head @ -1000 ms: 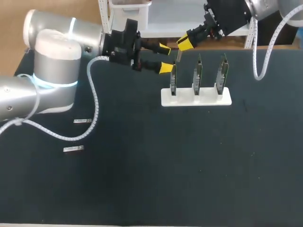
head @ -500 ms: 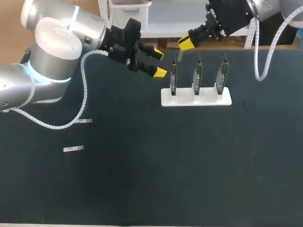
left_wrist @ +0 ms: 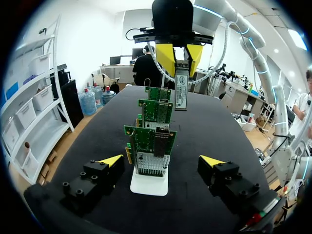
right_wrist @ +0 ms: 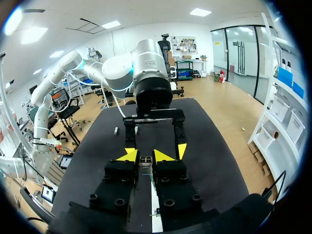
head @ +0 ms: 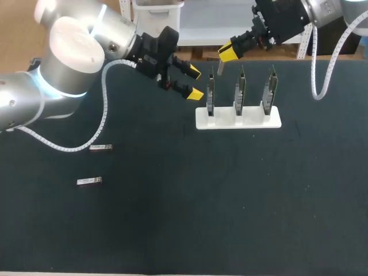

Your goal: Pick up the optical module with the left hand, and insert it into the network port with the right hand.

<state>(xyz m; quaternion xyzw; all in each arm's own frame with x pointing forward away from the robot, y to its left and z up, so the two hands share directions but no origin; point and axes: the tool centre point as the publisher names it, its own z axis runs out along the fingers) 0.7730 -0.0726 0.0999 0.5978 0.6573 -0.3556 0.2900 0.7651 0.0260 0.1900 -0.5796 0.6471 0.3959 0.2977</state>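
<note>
My right gripper (head: 228, 53) is shut on a small silver optical module (head: 219, 68), which hangs just above the leftmost of three upright green network cards (head: 210, 95) in a white stand (head: 253, 122). In the right wrist view the module (right_wrist: 145, 163) sits between the yellow tips of that gripper (right_wrist: 145, 156). My left gripper (head: 196, 83) stands open and empty just left of the stand. In its own view the left gripper (left_wrist: 162, 161) faces the row of cards (left_wrist: 151, 146) end on, and the held module (left_wrist: 181, 90) hangs beyond them.
Two more silver modules lie on the black table at the left, one (head: 100, 148) behind the other (head: 89, 181). My left arm (head: 75, 57) and its white cable fill the back left corner. The right arm's cable (head: 315, 63) hangs near the back right.
My left gripper has drifted slightly toward the front and away from the stand, still open, while its arm swung further back. The right gripper and its module have barely moved.
</note>
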